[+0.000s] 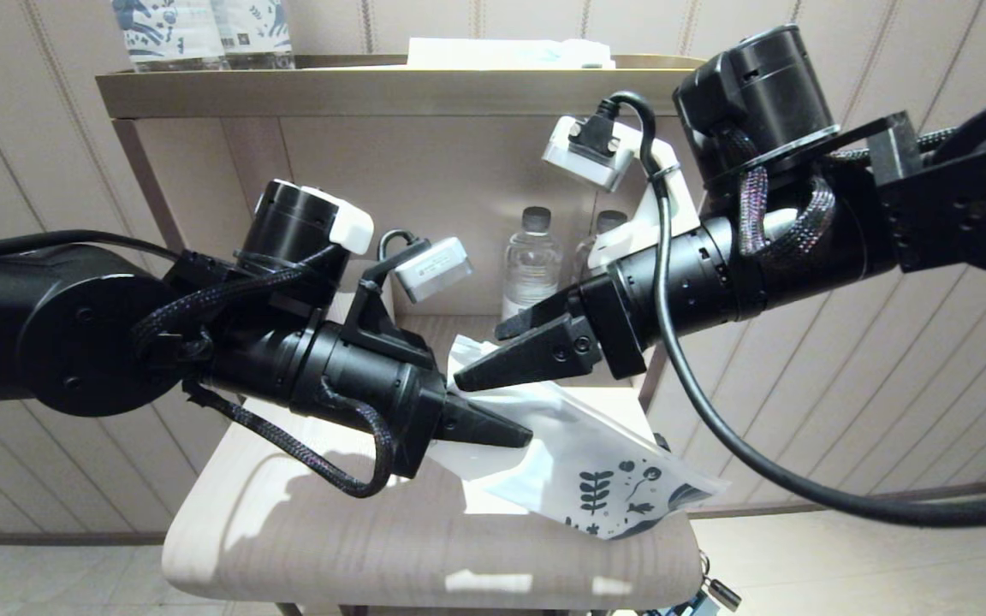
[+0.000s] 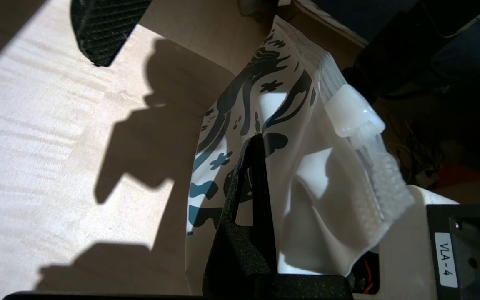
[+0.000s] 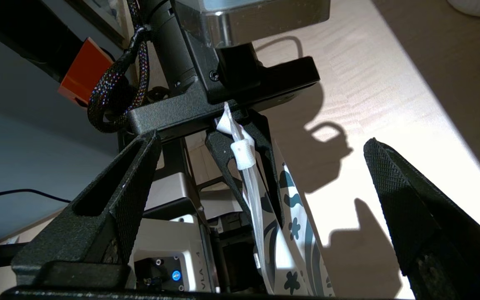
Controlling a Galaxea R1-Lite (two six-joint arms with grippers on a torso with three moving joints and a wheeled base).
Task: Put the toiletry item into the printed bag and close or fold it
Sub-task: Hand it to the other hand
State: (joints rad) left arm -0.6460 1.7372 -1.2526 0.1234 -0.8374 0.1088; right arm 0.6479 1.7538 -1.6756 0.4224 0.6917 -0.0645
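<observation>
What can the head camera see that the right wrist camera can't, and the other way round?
Only the head view shows both arms whole, the water bottles on the shelf behind, the pale table, and the bag's printed end hanging past the table edge. Only the right wrist view shows the white slider clip on the bag's top strip, seen between the wide-open fingers of the right gripper. Both show the printed bag pinched by the left gripper, and sunlit wood beneath.
</observation>
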